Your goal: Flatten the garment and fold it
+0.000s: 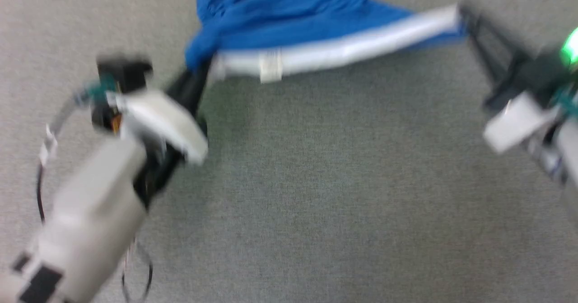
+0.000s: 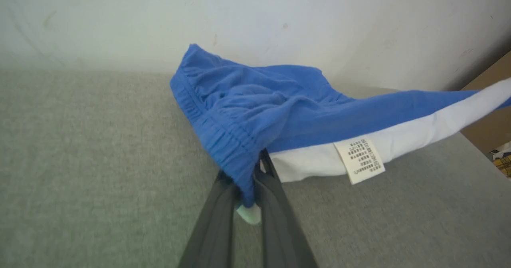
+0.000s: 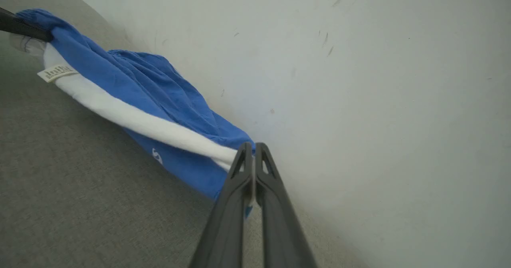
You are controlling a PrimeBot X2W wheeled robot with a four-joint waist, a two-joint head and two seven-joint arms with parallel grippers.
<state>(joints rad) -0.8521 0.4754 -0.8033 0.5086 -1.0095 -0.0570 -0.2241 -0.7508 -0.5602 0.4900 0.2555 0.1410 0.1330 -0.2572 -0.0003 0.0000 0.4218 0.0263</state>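
Garment (image 1: 289,18) blurred, top cut off, ends pinched inside left tool (image 1: 204,70), right tool (image 1: 463,15)

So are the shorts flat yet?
No: bunched and wrinkled, shorts stretched by one white band between the left gripper and right gripper.

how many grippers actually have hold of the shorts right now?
2. The left gripper is shut on the shorts at the gathered blue edge beside the care label; the right gripper is shut on the far end of the white band.
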